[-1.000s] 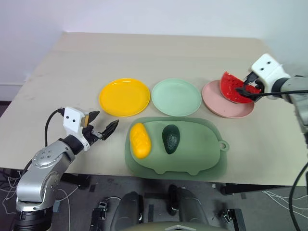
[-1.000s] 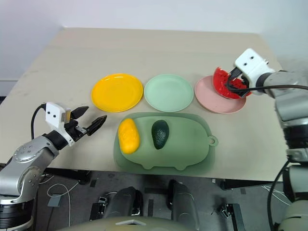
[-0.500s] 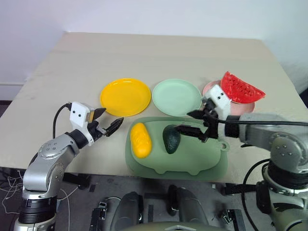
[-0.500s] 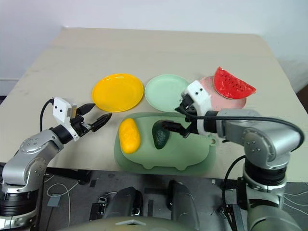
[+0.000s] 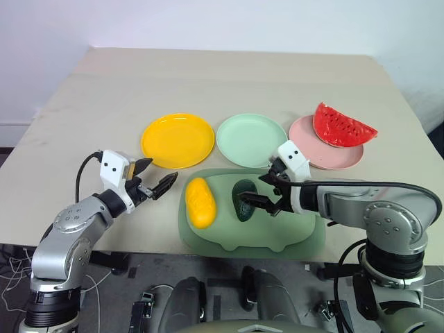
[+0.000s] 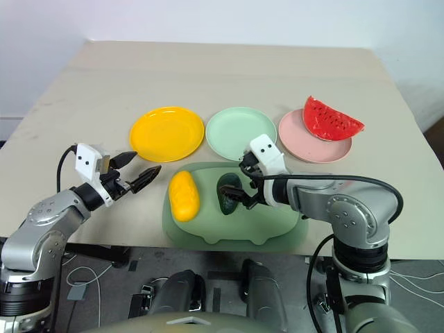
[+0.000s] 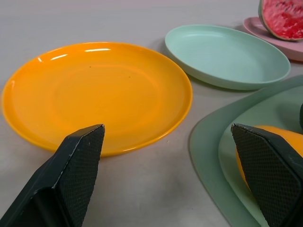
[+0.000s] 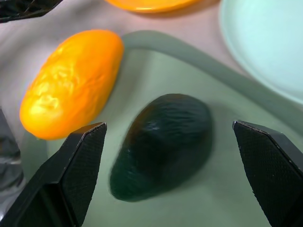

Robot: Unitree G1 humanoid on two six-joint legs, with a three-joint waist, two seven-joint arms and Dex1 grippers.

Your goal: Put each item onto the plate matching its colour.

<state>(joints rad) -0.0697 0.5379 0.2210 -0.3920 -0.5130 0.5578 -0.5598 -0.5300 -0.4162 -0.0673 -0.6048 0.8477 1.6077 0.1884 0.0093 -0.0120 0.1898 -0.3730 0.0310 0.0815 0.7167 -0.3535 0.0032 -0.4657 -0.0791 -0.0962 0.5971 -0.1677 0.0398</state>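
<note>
A pale table (image 5: 229,76) is seen, with a large green tray (image 5: 305,239) lying at the middle of its near edge. Behind the tray, three plates are set in a row across the table's middle: a yellow plate (image 5: 177,140) toward the left edge, a mint green plate (image 5: 251,139) in the centre, and a pink plate (image 5: 305,135) toward the right edge. On the pink plate a watermelon wedge (image 5: 341,126) is already resting, so that pairing can be judged complete. On the tray, a yellow mango-like fruit (image 5: 201,202) lies near the tray's left edge, and a dark green avocado (image 6: 229,192) lies at its middle.

The right gripper (image 5: 263,190) is held over the avocado with its fingers spread wide and nothing between them; the avocado is straddled but not gripped. The left gripper (image 5: 155,175) is held beside the tray's left edge, in front of the yellow plate, likewise wide open and empty.

The step in hand is judged to be the pick-up of the avocado. A lowering and closing of the right fingers would be called for next, then a lift to the mint green plate just behind the tray. The mango remains to be moved.

In the right wrist view the avocado (image 8: 163,144) is shown centred between both fingers, something not readily judged from the head views. In the left wrist view the yellow plate (image 7: 97,94) is framed between the fingers, with the mango at one side.
</note>
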